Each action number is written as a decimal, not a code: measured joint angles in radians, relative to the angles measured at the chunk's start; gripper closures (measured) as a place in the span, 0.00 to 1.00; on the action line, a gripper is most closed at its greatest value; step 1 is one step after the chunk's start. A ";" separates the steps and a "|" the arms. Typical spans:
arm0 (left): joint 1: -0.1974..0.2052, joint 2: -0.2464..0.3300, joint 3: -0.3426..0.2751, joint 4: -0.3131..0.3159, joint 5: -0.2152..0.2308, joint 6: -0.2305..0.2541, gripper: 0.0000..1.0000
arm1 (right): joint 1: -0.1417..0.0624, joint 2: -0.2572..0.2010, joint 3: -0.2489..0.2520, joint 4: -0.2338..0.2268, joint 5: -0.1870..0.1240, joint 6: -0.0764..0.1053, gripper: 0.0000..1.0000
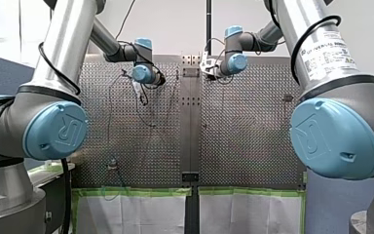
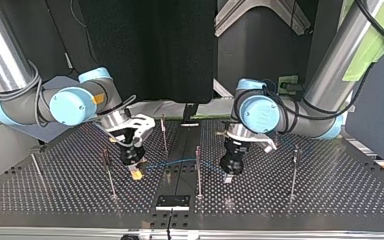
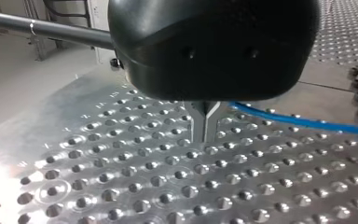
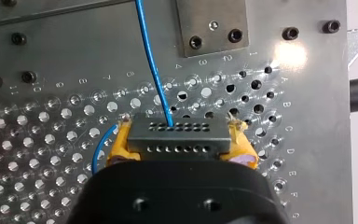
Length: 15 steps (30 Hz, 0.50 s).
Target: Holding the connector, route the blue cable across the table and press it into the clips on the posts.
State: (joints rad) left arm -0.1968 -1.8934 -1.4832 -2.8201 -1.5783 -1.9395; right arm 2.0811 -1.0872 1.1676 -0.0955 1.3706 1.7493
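Note:
In the right wrist view my right gripper (image 4: 179, 140) is shut on the grey connector (image 4: 177, 137), a block with rows of holes held between yellow pads (image 4: 121, 144). The blue cable (image 4: 151, 65) leaves its top and runs ahead over the plate. In the top view the blue cable (image 2: 170, 163) sags from my right gripper (image 2: 136, 172) past a thin post (image 2: 198, 167) toward my left gripper (image 2: 228, 176). The metal fingers (image 3: 199, 126) of my left gripper (image 3: 205, 135) stand together just above the table. The blue cable (image 3: 307, 122) passes close behind them, and none of it shows between them.
Several thin posts stand on the perforated table (image 2: 330, 195), among them one (image 2: 109, 172) beside my right gripper, one (image 2: 164, 132) farther back and one (image 2: 294, 170) past my left gripper. A black plate (image 2: 172, 201) lies at the near edge.

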 joint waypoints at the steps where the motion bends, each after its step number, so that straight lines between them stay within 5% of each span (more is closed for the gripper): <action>1: 0.000 0.000 0.000 -0.007 -0.001 0.003 0.38 | 0.000 0.000 0.000 0.000 0.000 0.000 1.00; 3: 0.000 0.000 0.000 -0.021 -0.007 0.009 0.31 | 0.000 0.000 -0.001 0.000 0.000 -0.002 1.00; 4: 0.000 0.000 0.000 -0.027 -0.009 0.010 0.09 | 0.000 0.000 -0.001 0.000 0.000 -0.002 1.00; 5: 0.000 0.000 0.000 -0.034 -0.012 0.011 0.00 | 0.000 0.000 -0.001 0.001 0.000 -0.003 1.00; 15: -0.010 0.025 -0.001 -0.120 -0.046 0.043 0.00 | 0.005 -0.005 -0.001 0.005 -0.001 -0.005 1.00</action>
State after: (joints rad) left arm -0.2064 -1.8688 -1.4840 -2.9403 -1.6238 -1.8969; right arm 2.0858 -1.0923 1.1669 -0.0902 1.3700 1.7446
